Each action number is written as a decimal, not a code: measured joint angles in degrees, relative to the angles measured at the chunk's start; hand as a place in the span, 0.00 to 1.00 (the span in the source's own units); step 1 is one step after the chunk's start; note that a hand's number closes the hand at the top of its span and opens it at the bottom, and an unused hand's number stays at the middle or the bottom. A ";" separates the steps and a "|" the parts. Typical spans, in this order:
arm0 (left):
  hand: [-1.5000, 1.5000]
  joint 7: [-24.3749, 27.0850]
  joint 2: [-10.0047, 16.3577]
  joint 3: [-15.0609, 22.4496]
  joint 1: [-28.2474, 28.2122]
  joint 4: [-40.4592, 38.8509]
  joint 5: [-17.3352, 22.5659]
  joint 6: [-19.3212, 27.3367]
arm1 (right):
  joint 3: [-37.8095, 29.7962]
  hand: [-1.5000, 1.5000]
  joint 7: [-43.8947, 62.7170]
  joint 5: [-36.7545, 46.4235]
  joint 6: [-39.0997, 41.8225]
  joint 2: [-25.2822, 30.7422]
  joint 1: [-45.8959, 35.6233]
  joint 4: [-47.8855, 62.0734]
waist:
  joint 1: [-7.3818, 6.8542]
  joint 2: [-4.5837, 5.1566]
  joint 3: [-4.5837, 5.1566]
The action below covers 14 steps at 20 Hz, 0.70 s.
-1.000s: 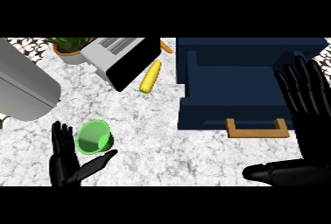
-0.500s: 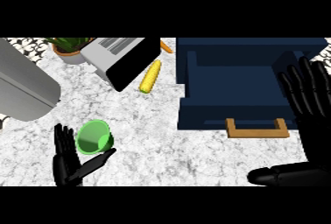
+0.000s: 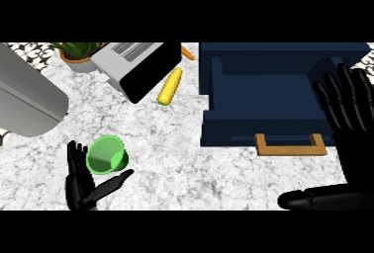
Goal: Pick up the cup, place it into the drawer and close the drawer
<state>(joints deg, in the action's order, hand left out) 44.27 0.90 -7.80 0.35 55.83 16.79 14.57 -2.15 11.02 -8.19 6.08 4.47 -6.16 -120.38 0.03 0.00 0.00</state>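
While the open-fingered left hand (image 3: 79, 188) flanks the cup (image 3: 107, 155) at lower left, grasping appears current; next, curl the fingers (image 3: 75, 157) around it.

Marbled white counter (image 3: 182, 163) bears a grey rounded block (image 3: 29, 99), toaster (image 3: 128, 59) and potted plant (image 3: 76, 53).

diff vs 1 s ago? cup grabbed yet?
Not yet. The left hand edged slightly closer to the green plastic cup, its thumb now nearer the cup's lower side. Its fingers are open beside the cup and hold nothing. The right hand drifted a little to the right at the open dark blue drawer. Cup, drawer and yellow corn cob stayed put.
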 measured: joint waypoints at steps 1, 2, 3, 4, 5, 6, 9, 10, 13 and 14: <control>0.00 0.19 -0.06 0.07 0.12 -0.29 0.00 -0.27 | 0.38 0.00 -0.79 0.35 0.06 -0.39 0.84 0.12 | 0.00 -0.02 0.02; 0.00 1.08 0.24 -0.54 1.12 -1.83 0.28 -0.87 | -0.18 0.00 -1.11 -0.16 0.60 0.00 0.62 0.73 | 0.01 -0.01 0.02; 0.00 1.06 0.52 -0.76 1.31 -1.74 0.58 -1.35 | -0.66 0.00 -0.32 -0.81 0.79 0.42 0.10 0.42 | 0.00 0.00 0.01; 0.00 1.24 0.91 -1.15 1.57 -2.17 1.03 -2.23 | -0.47 0.00 -0.79 -0.41 0.63 0.23 -0.65 1.58 | -0.02 -0.01 0.01; 0.00 2.98 0.59 -1.52 2.36 -4.56 1.19 -3.06 | -0.45 0.00 -0.97 -0.15 0.51 0.21 -1.08 2.05 | 0.00 0.01 0.01; 0.00 3.60 0.28 -0.73 2.49 -5.09 1.99 -2.56 | -0.68 0.00 0.11 -0.62 0.36 0.40 -1.17 0.94 | 0.02 0.02 0.01; 0.00 5.10 0.66 -2.38 5.63 -9.34 3.18 -3.92 | -1.63 0.00 -0.79 -1.51 1.49 0.95 -0.74 2.03 | 0.07 0.02 0.02; 0.00 5.13 0.63 -2.60 6.62 -10.38 3.34 -3.96 | -1.15 0.00 -0.21 -1.40 1.31 0.75 -0.58 1.39 | 0.09 0.02 0.01; 0.00 6.62 1.32 -3.80 9.02 -14.51 4.39 -6.72 | 0.77 0.00 -0.23 0.44 0.12 -0.55 0.03 0.47 | 0.13 0.02 0.03; 0.00 7.66 1.07 -3.95 9.48 -15.81 4.56 -7.63 | 1.12 0.00 0.15 0.85 -0.35 -0.80 0.07 -0.20 | 0.15 0.03 0.02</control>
<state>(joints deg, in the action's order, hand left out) 51.94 1.97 -11.75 9.83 40.02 21.36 6.94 -1.03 11.17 -7.35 5.73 3.67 -6.09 -120.58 0.18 0.03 0.02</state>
